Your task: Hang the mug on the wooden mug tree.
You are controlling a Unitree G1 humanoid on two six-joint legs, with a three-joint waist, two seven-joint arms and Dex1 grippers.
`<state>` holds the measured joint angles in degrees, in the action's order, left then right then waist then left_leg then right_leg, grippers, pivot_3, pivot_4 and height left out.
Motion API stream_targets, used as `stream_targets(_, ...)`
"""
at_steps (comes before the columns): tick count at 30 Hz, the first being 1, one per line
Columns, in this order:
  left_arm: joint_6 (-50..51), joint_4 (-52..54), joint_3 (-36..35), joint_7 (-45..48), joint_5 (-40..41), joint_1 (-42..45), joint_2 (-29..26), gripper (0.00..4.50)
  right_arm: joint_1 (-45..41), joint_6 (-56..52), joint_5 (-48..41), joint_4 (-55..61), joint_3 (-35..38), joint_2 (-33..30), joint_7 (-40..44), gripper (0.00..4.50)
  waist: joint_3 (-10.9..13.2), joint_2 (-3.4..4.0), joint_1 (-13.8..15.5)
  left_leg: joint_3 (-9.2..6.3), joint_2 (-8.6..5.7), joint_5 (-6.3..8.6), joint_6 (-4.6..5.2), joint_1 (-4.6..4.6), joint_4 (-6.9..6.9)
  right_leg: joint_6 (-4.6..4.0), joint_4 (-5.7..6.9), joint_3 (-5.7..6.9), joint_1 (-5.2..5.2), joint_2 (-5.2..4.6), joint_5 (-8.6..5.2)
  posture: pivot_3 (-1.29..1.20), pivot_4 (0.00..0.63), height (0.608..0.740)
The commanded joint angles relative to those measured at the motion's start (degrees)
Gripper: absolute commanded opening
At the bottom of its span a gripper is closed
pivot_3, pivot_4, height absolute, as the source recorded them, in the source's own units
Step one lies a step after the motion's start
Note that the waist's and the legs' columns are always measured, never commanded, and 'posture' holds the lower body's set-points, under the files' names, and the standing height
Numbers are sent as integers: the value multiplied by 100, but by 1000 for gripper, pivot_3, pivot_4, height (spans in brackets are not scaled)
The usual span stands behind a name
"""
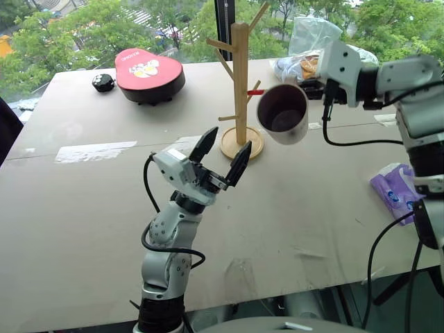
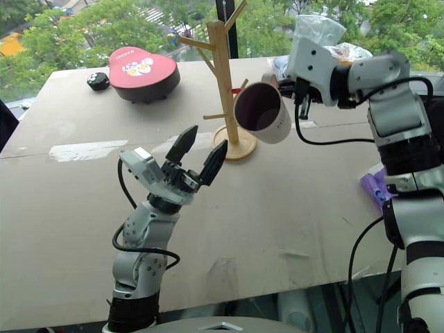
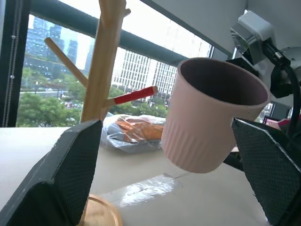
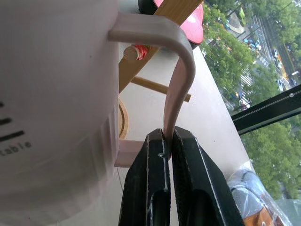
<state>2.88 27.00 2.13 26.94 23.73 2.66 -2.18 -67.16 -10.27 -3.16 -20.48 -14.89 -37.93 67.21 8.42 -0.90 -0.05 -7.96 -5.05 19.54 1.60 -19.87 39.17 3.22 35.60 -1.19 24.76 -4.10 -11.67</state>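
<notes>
The mug [image 1: 283,114], white with a dark inside, hangs in the air tipped on its side, mouth toward me. It is just right of the wooden mug tree [image 1: 239,83] and level with the red-tipped peg [image 1: 255,91]. My right gripper [image 4: 168,141] is shut on the mug's loop handle [image 4: 181,66], and in the right wrist view the red peg tip [image 4: 135,51] shows just beyond that handle. Lower down, in front of the tree's round base [image 1: 243,143], my left gripper [image 1: 230,137] points up at the mug, open and empty, its fingers [image 3: 61,179] framing mug [image 3: 211,122] and post [image 3: 101,70].
A red-topped black box [image 1: 149,73] and a small black object [image 1: 103,82] lie at the back left of the table [image 1: 83,208]. A plastic bag of food [image 1: 309,48] sits at the back right, and a purple tissue pack [image 1: 395,191] at the right edge.
</notes>
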Motion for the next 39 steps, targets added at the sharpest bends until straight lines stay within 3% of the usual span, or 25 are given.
stream_targets(1, -270, 197, 22, -154, -9, -33, 67, 4500, -359, -84, 119, -63, -47, 85, 197, 22, 0, 0, 7, 0, 0, 1, 1, -1, 0, 0, 0, 0, 0, 0, 0, 0, 150, 740)
stream_targets(20, -428, -9, 150, -221, -55, 101, -100, 4500, -1439, 46, 1094, -1580, -430, 1058, -248, 22, 1, 2, -39, 2, -1, 1, 2, -4, -1, -1, 11, -2, 13, 2, 0, 0, 150, 740)
stream_targets(24, -428, 17, 146, -237, -47, 94, -102, 4500, -1476, 49, 1098, -1651, -360, 1011, -234, 1272, 1, 3, -45, 2, -1, 1, 2, -4, -1, 0, 13, -1, 13, 2, 0, 0, 150, 740)
stream_targets(31, -406, 23, 171, -250, -62, 80, -100, 4500, -1348, -314, 888, -1378, 3, 866, -277, 4448, 2, 3, -55, 2, -1, 1, 2, -4, -1, 0, 13, -2, 14, 2, 0, 0, 150, 740)
stream_targets(35, -242, -27, 160, -266, -158, -66, -258, 4500, -730, -1007, 522, -590, 282, 289, 198, 4448, 1, 2, 0, -1, -1, 1, 2, -7, -2, -1, 10, 3, 13, 2, 0, 0, 150, 740)
stream_targets(39, 144, -83, 231, -97, -324, -359, -765, 4500, 450, -2066, -112, 617, 696, -430, 656, 4448, 1, 2, 93, -1, -1, 3, 5, -11, -3, -1, 3, 3, 13, 0, 0, 0, 150, 740)
